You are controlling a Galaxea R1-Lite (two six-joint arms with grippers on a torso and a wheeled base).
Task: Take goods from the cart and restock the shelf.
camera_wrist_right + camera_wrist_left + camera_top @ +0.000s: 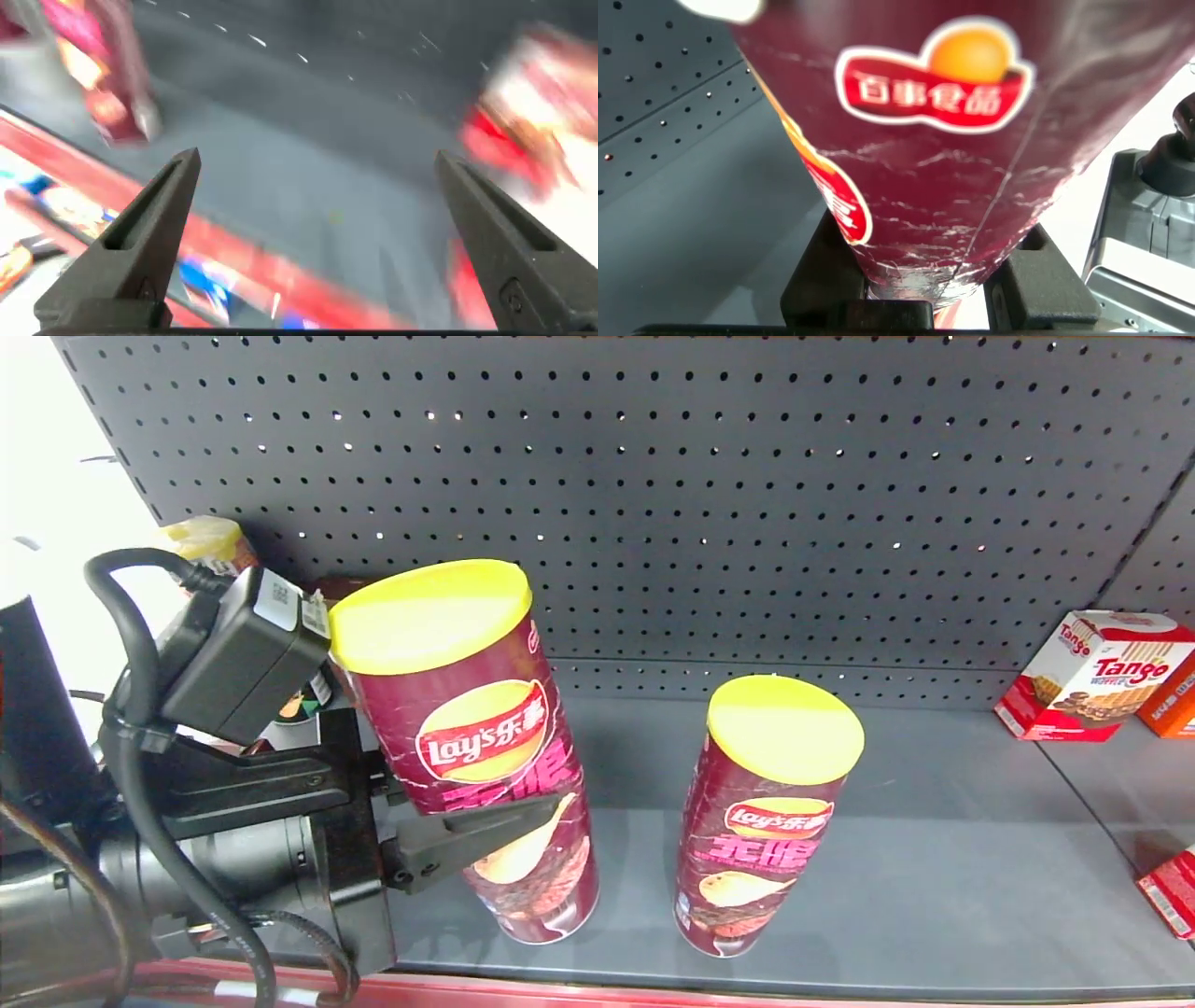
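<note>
Gripping a yellow-lidded chips can (467,728) below its middle, the left claw (509,793) holds it tilted at the front left of the grey shelf (934,868). A second matching can (761,821) stands upright near it on the right, with red wafer boxes (1092,677) well apart at the shelf's right end. The right claw (316,159) hangs open, jaws wide.
</note>
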